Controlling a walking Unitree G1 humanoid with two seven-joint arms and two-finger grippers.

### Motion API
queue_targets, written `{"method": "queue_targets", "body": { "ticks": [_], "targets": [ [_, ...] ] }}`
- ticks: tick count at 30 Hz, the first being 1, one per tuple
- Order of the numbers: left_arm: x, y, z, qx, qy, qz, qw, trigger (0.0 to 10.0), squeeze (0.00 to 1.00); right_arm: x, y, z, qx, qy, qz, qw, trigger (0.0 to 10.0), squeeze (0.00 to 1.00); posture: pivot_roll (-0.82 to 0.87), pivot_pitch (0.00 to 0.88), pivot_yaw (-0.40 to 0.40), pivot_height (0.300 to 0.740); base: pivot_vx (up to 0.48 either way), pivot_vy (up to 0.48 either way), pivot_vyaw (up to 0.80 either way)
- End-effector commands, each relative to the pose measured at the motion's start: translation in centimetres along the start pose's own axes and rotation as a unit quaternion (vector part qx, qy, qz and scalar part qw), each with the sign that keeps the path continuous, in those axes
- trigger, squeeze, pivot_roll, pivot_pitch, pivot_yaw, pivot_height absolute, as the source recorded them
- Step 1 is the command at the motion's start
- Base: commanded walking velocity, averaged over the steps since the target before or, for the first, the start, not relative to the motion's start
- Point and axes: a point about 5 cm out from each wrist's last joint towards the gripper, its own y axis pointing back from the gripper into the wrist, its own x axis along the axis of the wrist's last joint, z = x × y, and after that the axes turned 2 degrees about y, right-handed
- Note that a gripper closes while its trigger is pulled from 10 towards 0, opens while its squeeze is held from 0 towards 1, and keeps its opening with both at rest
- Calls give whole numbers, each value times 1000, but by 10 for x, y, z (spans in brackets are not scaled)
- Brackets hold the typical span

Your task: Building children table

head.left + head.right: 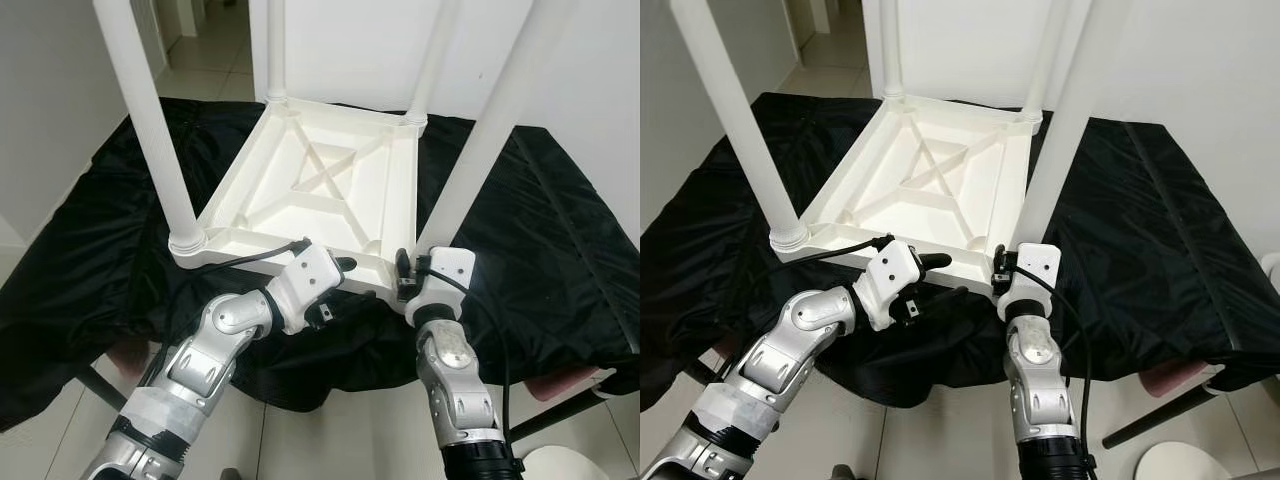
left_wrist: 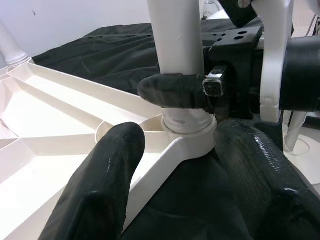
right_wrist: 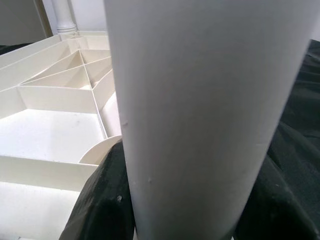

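The white children's table (image 1: 310, 190) lies upside down on a black cloth, its legs pointing up. My right gripper (image 1: 408, 272) is shut on the near right leg (image 1: 480, 140) just above its socket (image 2: 192, 137); the leg (image 3: 200, 100) stands between its black fingers (image 3: 100, 200). One right finger (image 2: 175, 91) wraps the leg's base. My left gripper (image 1: 338, 288) is open at the table's front rim, beside that corner. One of its fingers (image 2: 100, 190) is over the ribbed underside, the other over the cloth.
The near left leg (image 1: 150, 110) and two far legs (image 1: 275, 50) rise out of frame. The black cloth (image 1: 560, 230) covers a low surface whose front edge lies under my arms. White tiled floor (image 1: 330, 440) is below, a white wall behind.
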Motion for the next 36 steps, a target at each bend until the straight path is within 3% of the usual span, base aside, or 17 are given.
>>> {"method": "queue_targets", "body": {
  "ticks": [1, 14, 15, 18, 27, 28, 29, 36],
  "targets": [
    [-4, 1, 4, -11, -2, -8, 1000, 10000, 0, -12, 5, -6, -20, -21, -36, 999, 10000, 0, -29, 42, -14, 740, 0, 0, 0],
    [-3, 0, 5, -11, -1, -6, 1000, 10000, 0, -9, 10, -8, -21, -19, -34, 999, 10000, 0, -29, 42, -14, 740, 0, 0, 0],
    [-3, 0, 5, -11, -1, -6, 1000, 10000, 0, -7, 10, -8, -21, -23, -29, 999, 10000, 1000, -35, 46, -21, 740, 0, 0, 0],
    [-3, 0, 6, -9, 0, -5, 1000, 10000, 0, 1, 10, -6, -5, -30, 2, 1000, 10000, 1000, -35, 46, -24, 740, 0, 0, 0],
    [-4, -1, 6, -8, -2, -7, 1000, 10000, 0, 10, 10, -4, 54, -25, 21, 998, 10000, 1000, -36, 48, -29, 740, 0, 0, 0],
    [-3, -1, 5, -6, 0, -4, 1000, 10000, 0, 10, 13, -5, 76, -25, 26, 996, 10000, 565, -34, 50, -31, 740, 0, 0, 0],
    [-1, -1, 4, -2, 7, 1, 1000, 10000, 0, 9, 17, -3, 95, -22, 27, 995, 10000, 0, -34, 50, -31, 740, 0, 0, 0],
    [3, 2, -1, 16, 35, 20, 999, 10000, 0, -1, 28, 13, 101, -17, 22, 994, 10000, 0, -32, 54, -37, 740, 0, 0, 0]
  ]
}}
